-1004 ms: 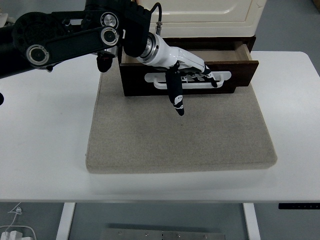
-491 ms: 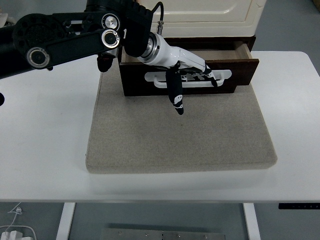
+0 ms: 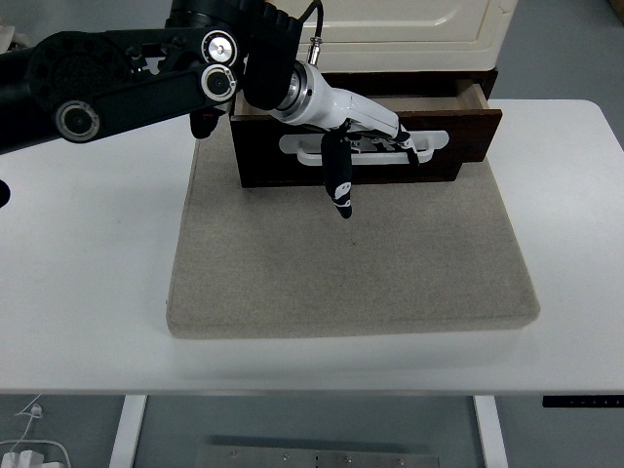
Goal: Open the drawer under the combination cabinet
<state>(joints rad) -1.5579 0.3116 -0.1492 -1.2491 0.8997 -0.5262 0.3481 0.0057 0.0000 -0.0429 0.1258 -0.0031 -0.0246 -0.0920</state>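
Note:
The dark brown drawer (image 3: 466, 148) under the cream cabinet (image 3: 409, 29) stands partly pulled out, with its open top showing at the right. It has a white slotted handle (image 3: 434, 138) on its front. My left hand (image 3: 375, 148), white with black fingers, reaches in from the upper left. Its fingers are hooked into the handle and its thumb (image 3: 340, 195) points down over the mat. The right arm does not show.
The cabinet and drawer sit at the back of a beige mat (image 3: 351, 263) on the white table (image 3: 88, 283). My left arm's black links (image 3: 127, 83) cross above the table's left back part.
The drawer front and my left hand on its handle have shifted slightly back toward the cabinet. The mat has not moved.

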